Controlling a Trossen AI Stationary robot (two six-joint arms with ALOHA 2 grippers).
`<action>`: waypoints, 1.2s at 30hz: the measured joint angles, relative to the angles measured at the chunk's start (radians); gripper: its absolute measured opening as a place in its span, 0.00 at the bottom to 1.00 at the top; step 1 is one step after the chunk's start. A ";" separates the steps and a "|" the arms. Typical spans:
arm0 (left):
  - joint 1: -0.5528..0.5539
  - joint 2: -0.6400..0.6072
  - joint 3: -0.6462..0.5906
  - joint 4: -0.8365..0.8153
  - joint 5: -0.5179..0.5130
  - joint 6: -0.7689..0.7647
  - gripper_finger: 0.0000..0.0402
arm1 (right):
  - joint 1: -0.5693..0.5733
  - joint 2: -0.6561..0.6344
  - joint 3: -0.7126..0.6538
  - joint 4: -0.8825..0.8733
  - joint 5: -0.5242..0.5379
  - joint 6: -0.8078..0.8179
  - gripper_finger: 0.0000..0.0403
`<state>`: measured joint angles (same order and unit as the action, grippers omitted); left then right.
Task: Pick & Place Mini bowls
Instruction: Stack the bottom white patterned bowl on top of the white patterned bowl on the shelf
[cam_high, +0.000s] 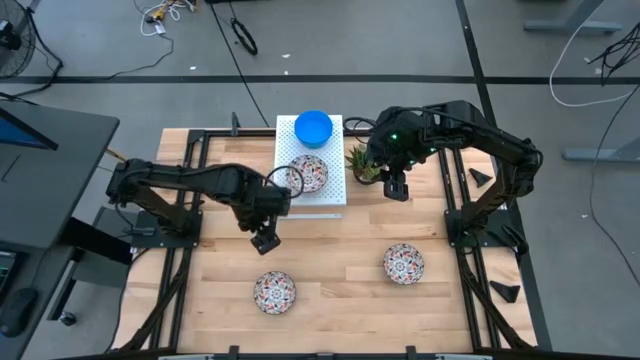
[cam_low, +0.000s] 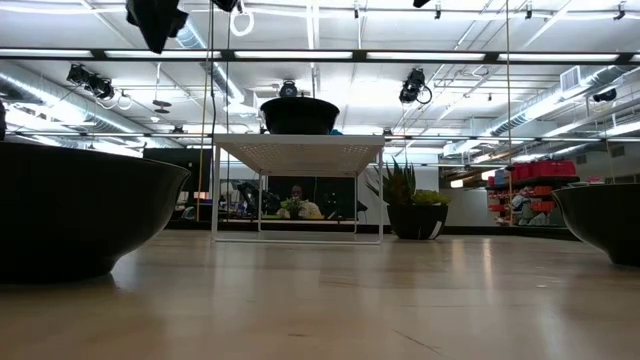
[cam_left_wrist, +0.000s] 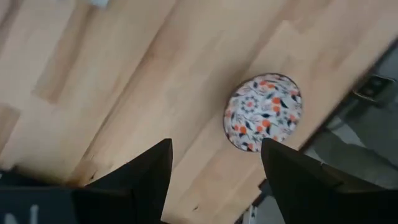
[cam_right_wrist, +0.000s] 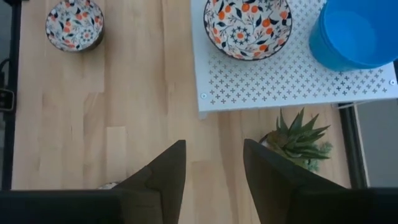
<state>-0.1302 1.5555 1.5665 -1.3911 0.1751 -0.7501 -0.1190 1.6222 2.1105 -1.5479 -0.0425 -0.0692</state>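
Note:
A white perforated box (cam_high: 330, 190) stands at the table's far middle. On it rest a bright blue bowl (cam_high: 313, 127), maybe a stack, and a floral bowl (cam_high: 308, 173); both also show in the right wrist view, the blue bowl (cam_right_wrist: 354, 34) and the floral bowl (cam_right_wrist: 247, 25). Two more floral bowls stand on the table, one near left (cam_high: 274, 291) and one near right (cam_high: 404, 264). My left gripper (cam_high: 265, 240) hangs open above the table, behind the near left bowl (cam_left_wrist: 263, 112). My right gripper (cam_high: 396, 188) hangs open beside the box, by the plant.
A small green potted plant (cam_high: 362, 165) stands right of the box, close under my right gripper; it also shows in the right wrist view (cam_right_wrist: 297, 140). Dark frame rails (cam_high: 455, 200) run along the table's sides. Bare wood (cam_high: 340, 240) lies between the box and the two near bowls.

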 joint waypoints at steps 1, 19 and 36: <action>-0.015 0.000 0.000 -0.005 -0.020 -0.030 0.63 | 0.000 0.000 0.000 -0.004 0.000 -0.001 0.40; -0.241 0.016 -0.001 0.004 -0.253 -0.574 0.63 | 0.000 -0.003 0.000 -0.023 -0.126 -0.127 0.40; -0.352 0.154 -0.003 0.078 -0.277 -0.787 0.63 | 0.003 -0.004 0.000 -0.022 -0.130 -0.124 0.40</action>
<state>-0.4821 1.7092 1.5631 -1.3128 -0.1018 -1.5371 -0.1165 1.6184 2.1105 -1.5699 -0.1730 -0.1928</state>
